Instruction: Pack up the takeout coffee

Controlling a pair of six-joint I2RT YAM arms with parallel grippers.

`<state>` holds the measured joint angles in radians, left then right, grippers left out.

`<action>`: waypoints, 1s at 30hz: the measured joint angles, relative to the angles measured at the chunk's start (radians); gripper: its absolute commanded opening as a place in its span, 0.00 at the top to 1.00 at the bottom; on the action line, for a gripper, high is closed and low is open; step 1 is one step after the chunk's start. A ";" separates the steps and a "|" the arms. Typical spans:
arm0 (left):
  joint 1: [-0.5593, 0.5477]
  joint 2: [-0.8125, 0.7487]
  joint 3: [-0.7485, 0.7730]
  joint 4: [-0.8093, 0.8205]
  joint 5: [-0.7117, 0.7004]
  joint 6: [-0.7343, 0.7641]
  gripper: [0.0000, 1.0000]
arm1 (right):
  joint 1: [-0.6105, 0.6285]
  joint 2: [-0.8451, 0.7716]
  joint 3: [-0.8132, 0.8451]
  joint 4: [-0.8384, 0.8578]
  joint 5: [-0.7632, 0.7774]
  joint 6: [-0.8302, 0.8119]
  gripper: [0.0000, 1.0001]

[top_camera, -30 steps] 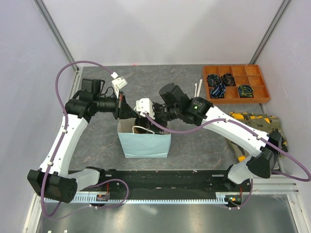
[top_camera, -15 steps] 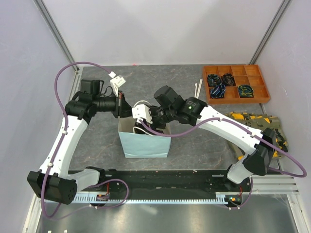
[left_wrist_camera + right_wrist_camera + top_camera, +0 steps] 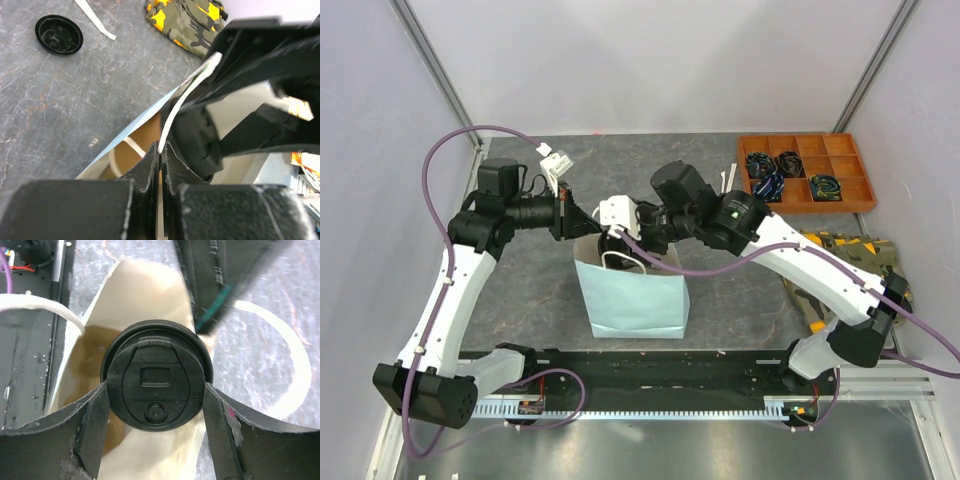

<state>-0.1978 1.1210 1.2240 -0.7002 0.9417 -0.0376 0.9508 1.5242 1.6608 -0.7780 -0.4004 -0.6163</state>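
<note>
Right wrist view gives only the black lid [image 3: 156, 376] of the takeout coffee [image 3: 156, 337]; its paper body is hidden below. The right gripper [image 3: 154, 392] clamps that lid from both sides, over the open mouth of the blue bag [image 3: 635, 300]. From above, the cup is almost covered by this gripper. The left gripper [image 3: 160, 155] is closed on the bag's white handle [image 3: 187, 95]. Compared with a second ago, the bag looks taller and sits more to the right.
</note>
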 measured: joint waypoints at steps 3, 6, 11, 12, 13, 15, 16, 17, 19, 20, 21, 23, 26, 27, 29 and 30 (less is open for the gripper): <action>0.001 0.000 0.000 -0.001 -0.008 0.000 0.98 | -0.014 -0.027 0.010 -0.007 0.007 0.003 0.74; 0.001 0.000 0.000 0.000 -0.010 0.000 0.98 | -0.023 -0.067 0.011 0.000 0.014 0.003 0.74; 0.001 0.000 0.000 0.000 -0.020 0.000 0.98 | -0.024 -0.101 -0.004 0.027 0.017 0.007 0.74; 0.001 0.000 0.000 0.000 -0.021 0.000 0.98 | -0.023 -0.100 -0.011 0.034 0.017 0.010 0.74; 0.001 0.000 0.000 0.000 -0.021 0.000 0.98 | -0.024 -0.096 -0.015 0.036 0.016 0.011 0.74; 0.001 0.000 0.000 0.000 -0.024 0.000 0.98 | -0.024 -0.080 -0.018 0.040 0.014 0.012 0.74; 0.002 0.000 0.000 0.000 -0.025 0.000 0.98 | -0.024 -0.069 -0.018 0.043 0.012 0.014 0.74; 0.002 0.000 0.000 0.000 -0.027 0.000 0.98 | -0.023 -0.060 -0.019 0.044 0.008 0.014 0.74; 0.002 0.000 0.000 0.000 -0.032 0.000 0.98 | -0.023 -0.044 -0.023 0.048 0.005 0.015 0.74; 0.002 0.000 0.000 0.000 -0.034 0.000 0.98 | -0.023 -0.039 -0.023 0.049 0.005 0.015 0.74; 0.002 0.000 0.000 0.000 -0.037 0.000 0.98 | -0.021 -0.033 -0.024 0.051 0.005 0.015 0.74; 0.002 0.000 0.000 0.000 -0.047 0.000 0.98 | -0.017 -0.024 -0.024 0.056 0.006 0.018 0.74; 0.002 0.000 0.000 0.000 -0.053 0.000 0.98 | -0.011 -0.017 -0.024 0.062 0.011 0.022 0.74; 0.002 -0.001 0.000 0.001 -0.053 0.000 0.98 | -0.006 -0.016 -0.024 0.064 0.016 0.027 0.74; 0.002 -0.004 -0.001 0.001 -0.053 0.001 0.98 | -0.002 -0.016 -0.024 0.067 0.019 0.032 0.74; 0.002 -0.009 -0.004 0.002 -0.052 0.002 0.98 | 0.001 -0.016 -0.027 0.069 0.019 0.036 0.74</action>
<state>-0.1959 1.1122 1.2201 -0.6979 0.8898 -0.0360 0.9520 1.5085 1.6333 -0.7090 -0.3813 -0.5800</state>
